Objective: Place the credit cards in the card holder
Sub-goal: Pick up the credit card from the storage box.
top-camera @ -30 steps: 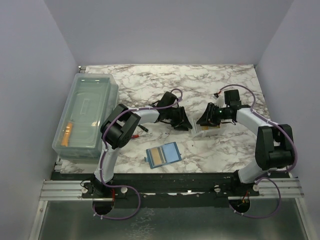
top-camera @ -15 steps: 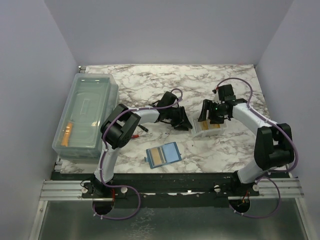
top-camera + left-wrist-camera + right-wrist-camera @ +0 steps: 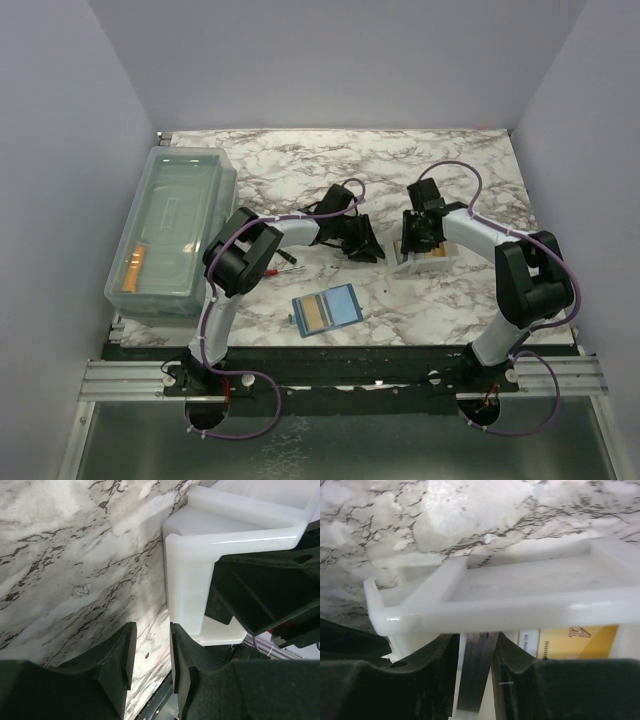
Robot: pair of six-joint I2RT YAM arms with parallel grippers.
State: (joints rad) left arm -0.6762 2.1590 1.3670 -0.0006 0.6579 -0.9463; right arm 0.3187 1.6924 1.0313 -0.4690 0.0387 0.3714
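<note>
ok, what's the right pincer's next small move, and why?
Probably finish closing: the right pincer looks still open around a thin edge-on stack of plastic cards inside the shallow white tray, and the open teal-blue wallet lies apart from that tray.

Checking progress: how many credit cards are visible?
2 clearly: one card in the open card holder, another in the white tray; the right gripper is closing around a possible stack there.

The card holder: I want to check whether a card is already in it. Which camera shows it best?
The top external view. The card holder lies open on the table, a golden card on one half. Neither wrist view shows it; both face the white tray.
</note>
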